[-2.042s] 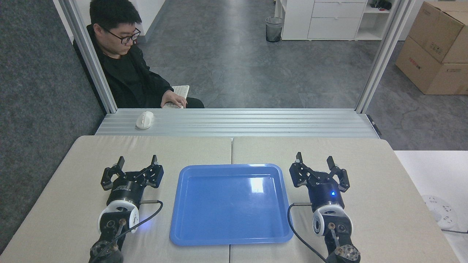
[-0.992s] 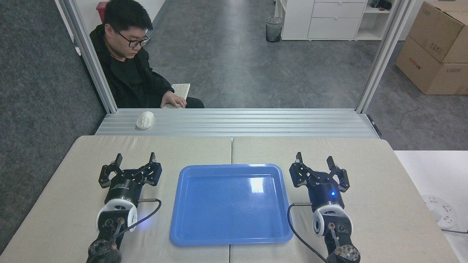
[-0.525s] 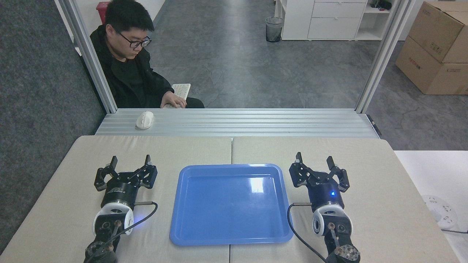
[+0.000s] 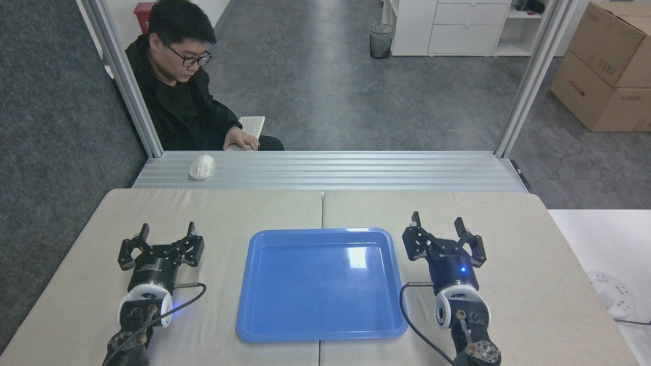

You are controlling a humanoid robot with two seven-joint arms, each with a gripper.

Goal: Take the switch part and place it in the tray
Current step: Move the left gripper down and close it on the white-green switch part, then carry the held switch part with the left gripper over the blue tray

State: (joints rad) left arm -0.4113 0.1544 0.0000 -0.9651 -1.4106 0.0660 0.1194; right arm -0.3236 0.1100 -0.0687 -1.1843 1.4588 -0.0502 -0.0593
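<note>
Nearest me, my two arms come up from the lower edge over the beige bench (image 4: 508,239). My left pincer (image 4: 168,231) sits left of the tray, its two dark fingers spread apart with nothing between them, tips pointing away from me. A black cable loops off its wrist toward the tray side. My right pincer (image 4: 438,222) sits right of the tray, fingers likewise spread wide and empty; a small blue light glows on its body, and a black cable curves from its wrist.

Between the two pincers lies the tray (image 4: 244,305), blue, glossy, shallow, with a raised rim and rounded corners. It straddles the seam between the two bench pads. A window glare shows on its floor. Each pincer stands near a far corner of the tray, apart from the rim.

The switch part: not visible anywhere on the bench or in the tray.

At the right edge, a white round object (image 4: 613,295) lies on a white surface.

Beyond the bench runs a ribbed metal ledge (image 4: 356,170) with a white mouse (image 4: 201,166) on it. Behind that, a seated person (image 4: 178,96) in dark clothes rests a hand (image 4: 242,139) on a white keyboard (image 4: 252,124).

Farther back: grey floor, a wire bin (image 4: 381,40), white drawers (image 4: 463,25), cardboard boxes (image 4: 605,66) at right.
</note>
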